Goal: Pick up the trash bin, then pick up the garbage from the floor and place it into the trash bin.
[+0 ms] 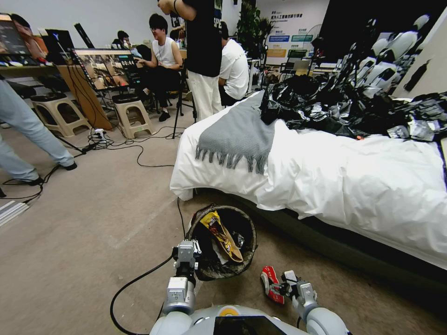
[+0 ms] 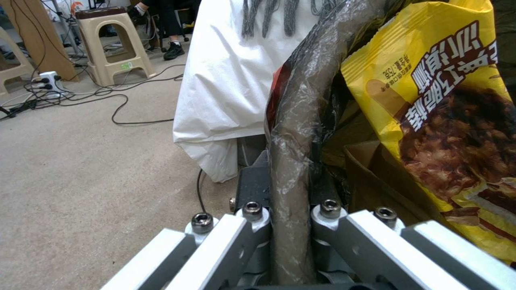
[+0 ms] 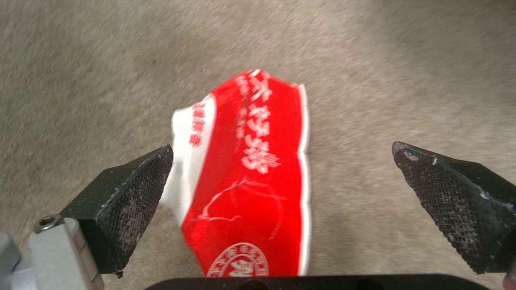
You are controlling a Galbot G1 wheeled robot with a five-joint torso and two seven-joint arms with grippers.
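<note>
The trash bin (image 1: 242, 223), round with a black bag liner over its rim, hangs above the carpet by the bed. Inside it lie a yellow snack packet (image 1: 222, 235) and a brown paper bag (image 2: 376, 181). My left gripper (image 1: 190, 260) is shut on the bin's left rim (image 2: 290, 161), which runs up between its fingers. To the bin's right a red-and-white snack packet (image 1: 268, 281) lies on the floor. My right gripper (image 1: 283, 289) hangs just over it. In the right wrist view that gripper (image 3: 282, 147) is open, the packet (image 3: 252, 177) lying between its mesh-faced pads (image 3: 134, 201).
A bed with a white sheet (image 1: 326, 177) runs along the right, bearing a grey fringed throw (image 1: 237, 135) and a heap of black plastic bags (image 1: 335, 107). A black cable (image 1: 135, 281) loops over the carpet at my left. Stools (image 1: 132, 116), cables and people stand farther back.
</note>
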